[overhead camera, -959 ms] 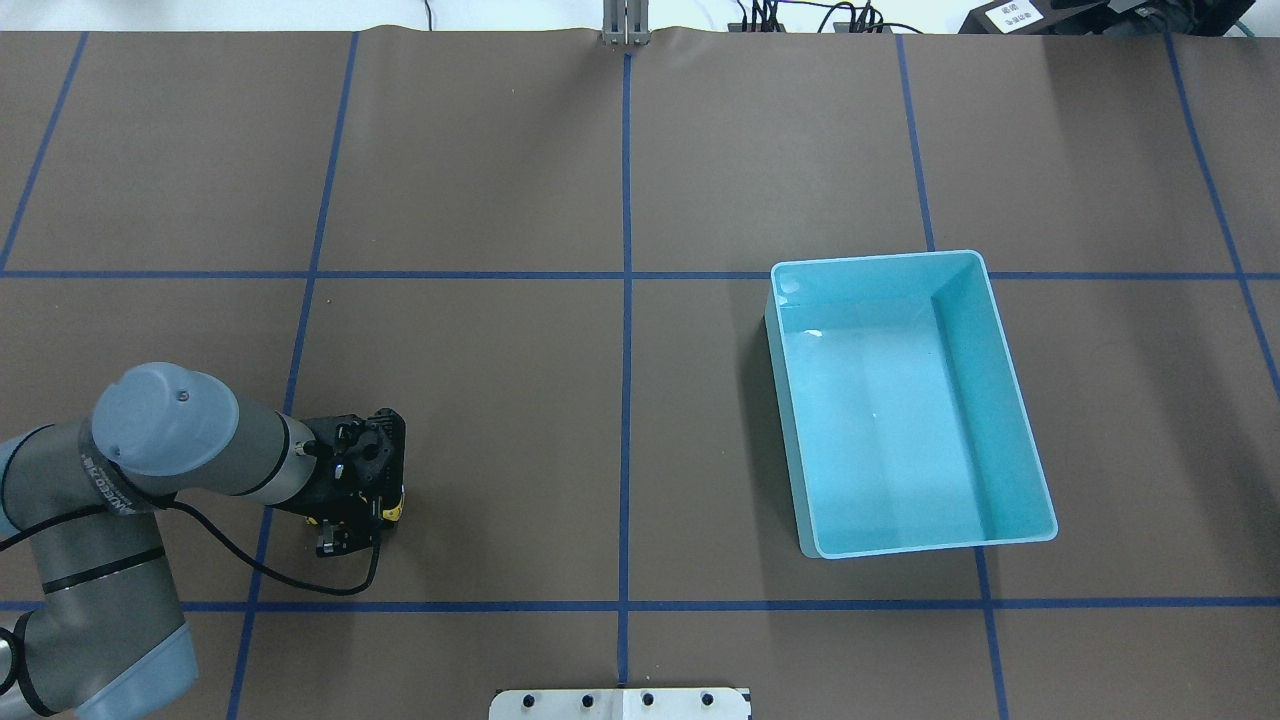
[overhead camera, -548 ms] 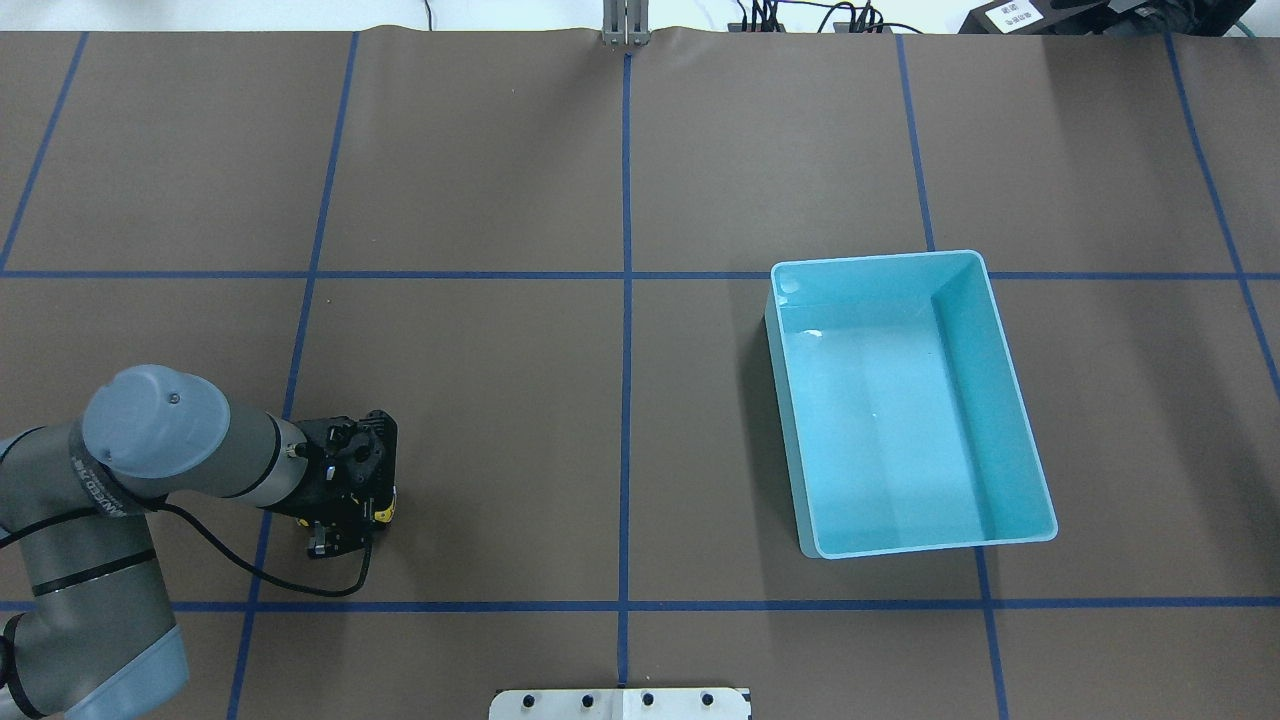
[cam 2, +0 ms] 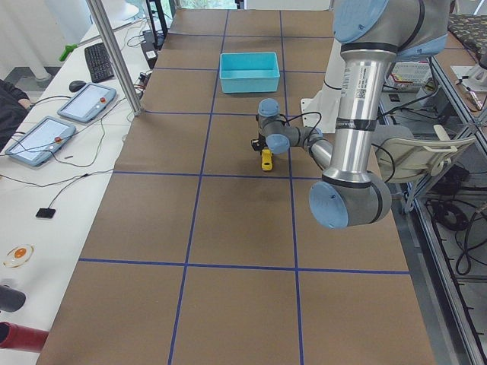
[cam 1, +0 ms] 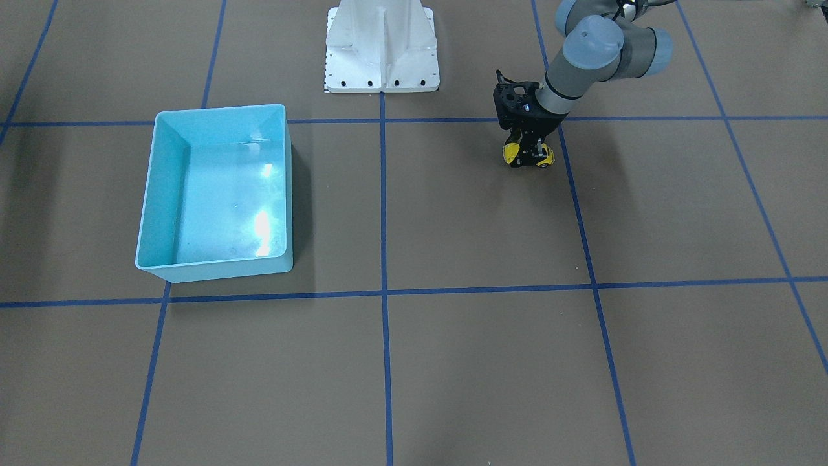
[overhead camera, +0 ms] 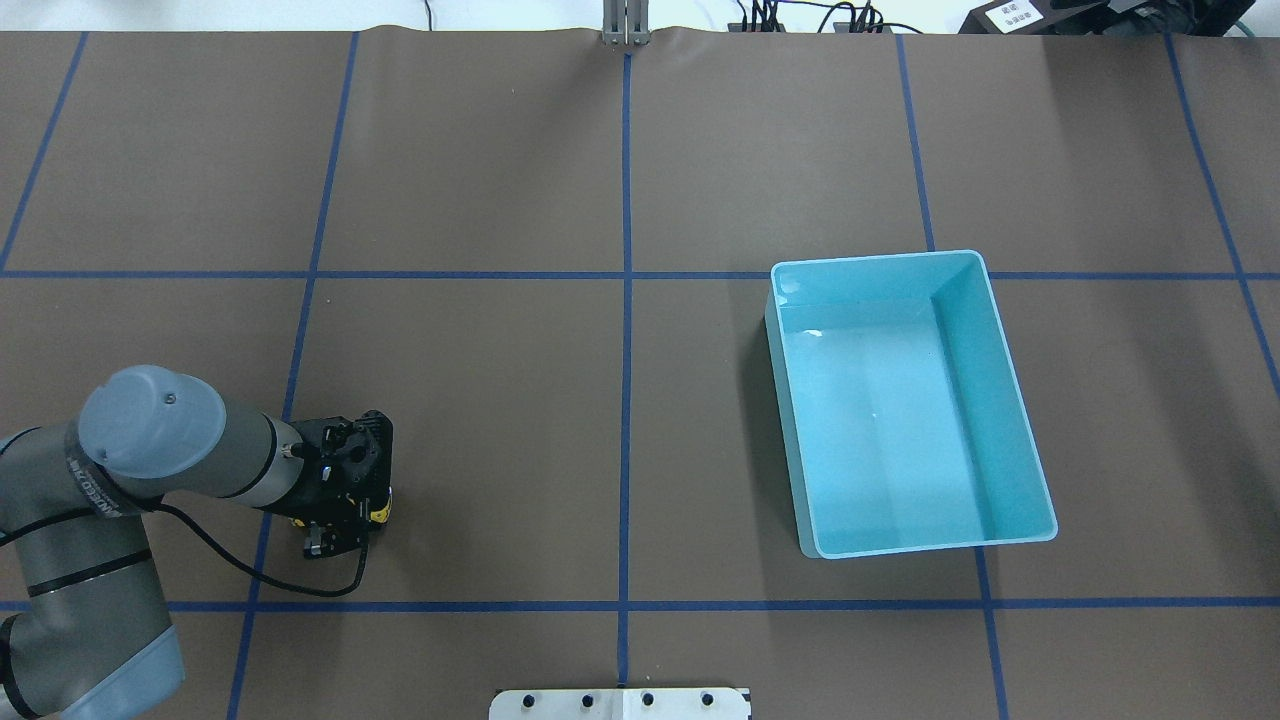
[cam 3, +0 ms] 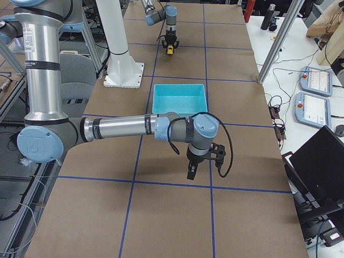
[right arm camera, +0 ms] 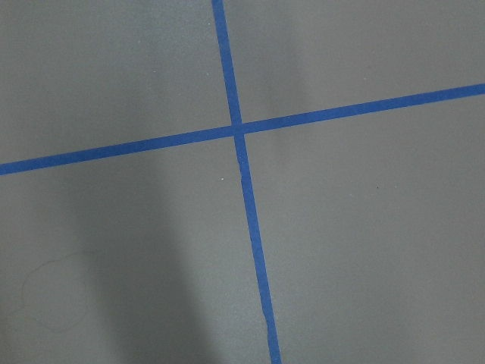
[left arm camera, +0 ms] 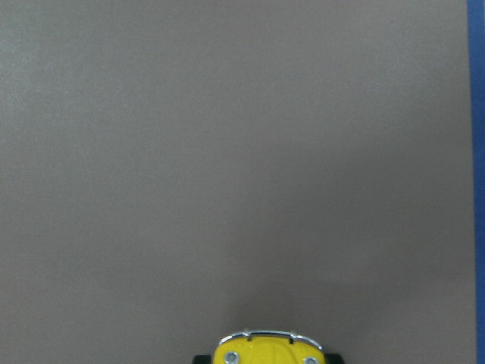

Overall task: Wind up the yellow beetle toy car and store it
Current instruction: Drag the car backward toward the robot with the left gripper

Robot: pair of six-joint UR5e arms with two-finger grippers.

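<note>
The yellow beetle toy car (cam 1: 512,153) sits on the brown table between the fingers of my left gripper (cam 1: 528,155). The gripper is shut on the car from above and holds it down on the table surface. In the overhead view only a bit of yellow car (overhead camera: 381,512) shows beside the left gripper (overhead camera: 358,508). The left wrist view shows the car's end (left arm camera: 265,351) at the bottom edge. The light blue bin (overhead camera: 900,420) stands empty far to the right. My right gripper (cam 3: 190,174) shows only in the exterior right view, and it is open.
The white robot base plate (cam 1: 381,48) stands at the table's near edge between the arms. Blue tape lines (overhead camera: 626,300) divide the brown table into squares. The bin (cam 1: 220,194) is well apart from the left arm. Operator tablets lie on a side desk (cam 2: 76,114).
My left gripper has slid the car a short way to the left and slightly toward the robot along the table. The bin has not moved.
</note>
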